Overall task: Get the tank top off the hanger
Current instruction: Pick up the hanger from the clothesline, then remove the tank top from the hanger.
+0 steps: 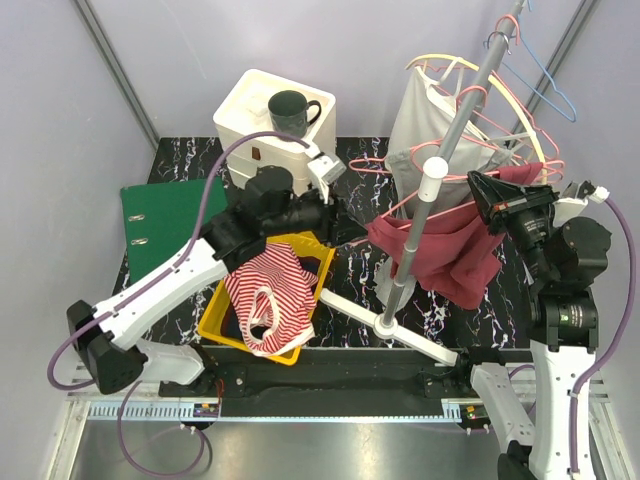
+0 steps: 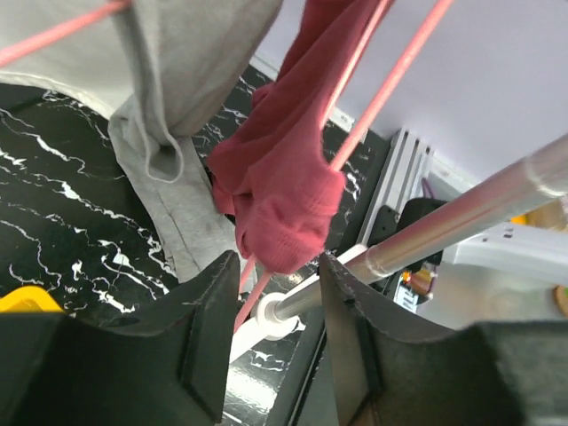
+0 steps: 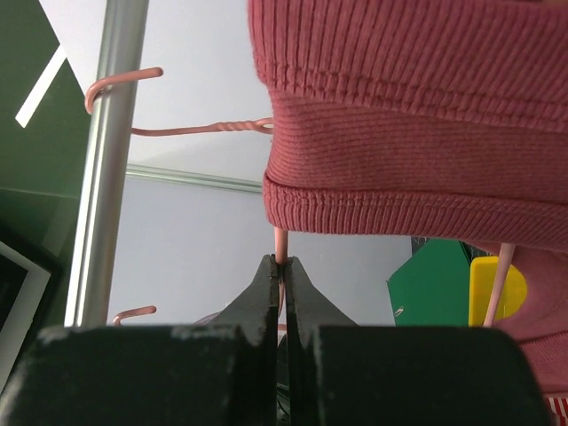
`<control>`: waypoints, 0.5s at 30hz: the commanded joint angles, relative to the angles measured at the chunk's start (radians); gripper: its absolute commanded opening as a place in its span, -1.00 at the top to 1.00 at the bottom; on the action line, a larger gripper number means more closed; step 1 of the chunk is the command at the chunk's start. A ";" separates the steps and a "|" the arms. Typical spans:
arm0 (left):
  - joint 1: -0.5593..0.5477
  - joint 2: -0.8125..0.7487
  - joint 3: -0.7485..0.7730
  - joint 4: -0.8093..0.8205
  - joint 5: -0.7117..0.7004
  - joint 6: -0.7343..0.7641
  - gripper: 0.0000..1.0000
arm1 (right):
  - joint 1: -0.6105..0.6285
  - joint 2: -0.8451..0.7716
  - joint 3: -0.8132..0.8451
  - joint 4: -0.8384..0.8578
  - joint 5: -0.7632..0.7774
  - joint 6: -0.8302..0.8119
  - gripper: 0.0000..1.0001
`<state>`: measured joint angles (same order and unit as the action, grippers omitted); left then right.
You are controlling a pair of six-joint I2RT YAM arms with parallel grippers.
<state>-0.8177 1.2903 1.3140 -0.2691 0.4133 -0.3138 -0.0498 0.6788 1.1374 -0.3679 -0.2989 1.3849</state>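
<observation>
Pretty standard look: white link shells and chunky black joint housings on the left arm (image 1: 170,285) and right arm (image 1: 556,400), purple cables (image 1: 262,134) looping off both. Matte black blocky fingers on the left gripper (image 2: 275,302), thinner tapered black ones on the right gripper (image 3: 284,284). Small white camera block (image 1: 325,168) at the left wrist.

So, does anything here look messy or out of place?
Yes. The red tank top hangs bunched and lopsided on its pink hanger instead of flat, with the right gripper pinched shut on the hanger wire. The striped garment also spills over the yellow bin's near rim.
</observation>
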 commanded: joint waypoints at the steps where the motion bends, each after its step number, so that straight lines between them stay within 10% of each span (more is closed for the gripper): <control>1: -0.035 0.015 0.074 0.013 -0.030 0.084 0.17 | 0.010 -0.004 -0.010 0.076 -0.019 0.022 1.00; 15: -0.047 0.067 0.090 0.011 -0.059 0.067 0.56 | 0.010 -0.015 -0.019 0.084 -0.020 0.028 1.00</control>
<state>-0.8589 1.3422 1.3487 -0.2981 0.3740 -0.2577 -0.0475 0.6777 1.1095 -0.3645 -0.3008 1.4006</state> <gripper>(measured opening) 0.258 0.013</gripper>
